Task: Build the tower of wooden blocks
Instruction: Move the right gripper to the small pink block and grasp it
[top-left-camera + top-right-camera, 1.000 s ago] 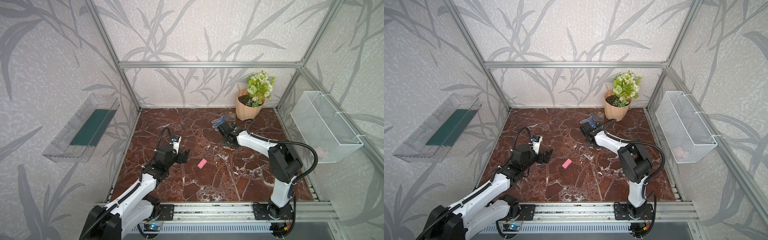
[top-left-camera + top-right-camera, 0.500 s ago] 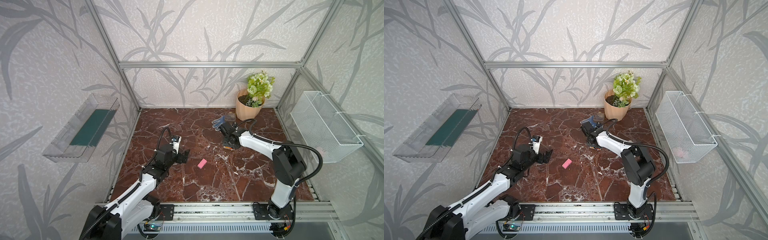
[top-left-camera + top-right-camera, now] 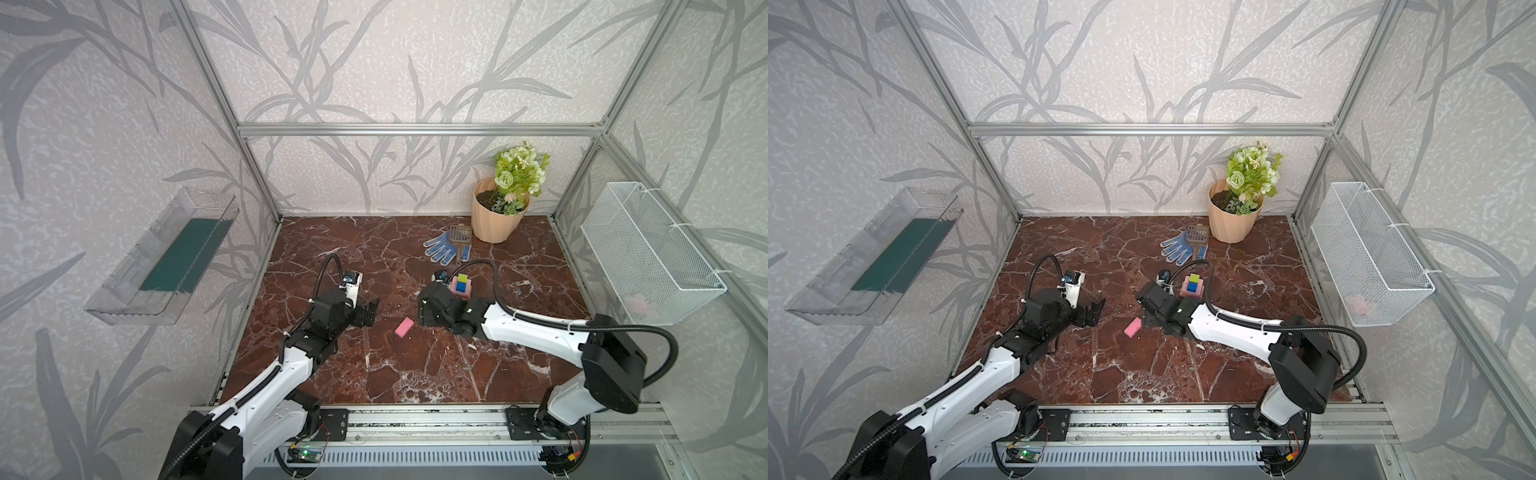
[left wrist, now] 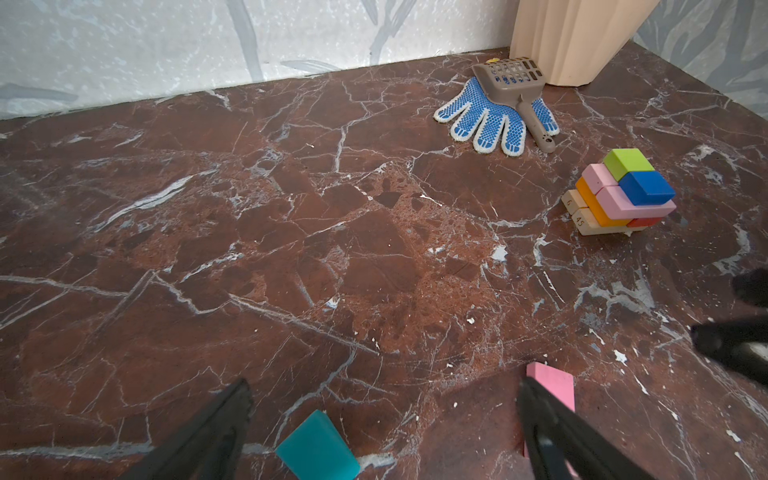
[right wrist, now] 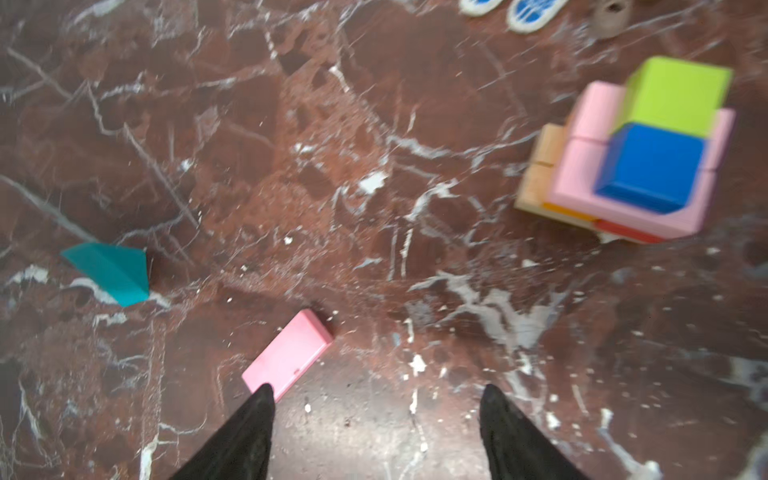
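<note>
Toward the back right of the marble floor [image 3: 374, 374], the tower [image 3: 461, 286] stands near the blue dotted glove [image 3: 444, 247]. It has tan blocks at the base, orange and red over them, then pink ones, with a green cube [image 4: 625, 162] and a blue cube [image 4: 646, 188] side by side on top. The right gripper [image 5: 378, 395] hangs spread and empty, with a loose pink block [image 5: 289, 355] just beside one fingertip. The left gripper [image 4: 382, 395] is spread wide too, and a teal block [image 4: 318, 446] lies on the floor between its fingers.

Top views high, facing down, wrist views low, close, sharing the tower [image 4: 623, 203]
</note>
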